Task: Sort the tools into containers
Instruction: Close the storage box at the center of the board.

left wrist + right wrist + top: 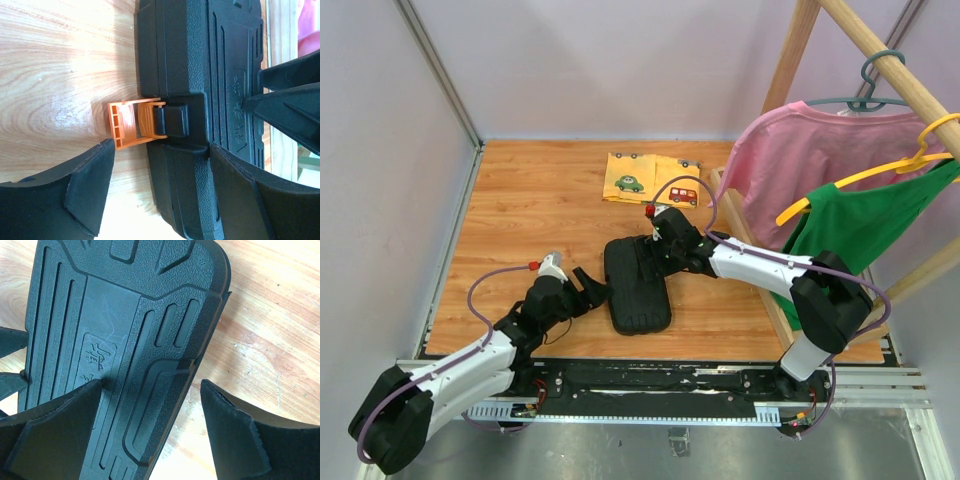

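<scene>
The black ribbed tool case (637, 285) lies shut on the wooden table (535, 215). No tools show in any view. The case's orange latch (131, 124) sticks out unfastened from its left edge. My left gripper (592, 288) is open astride that edge just beside the latch. One of its fingers (245, 195) lies over the lid and the other (85, 195) is over the table, apart from the case. My right gripper (662, 250) is open at the case's far right edge. One of its fingers (55, 435) is on the lid and the other (250, 440) is off to the side.
A yellow cloth printed with cars (650, 180) lies at the back of the table. A wooden clothes rack (752, 250) stands along the right, with a pink shirt (800, 160) and a green shirt (865, 230) on hangers. Walls close in the left and back.
</scene>
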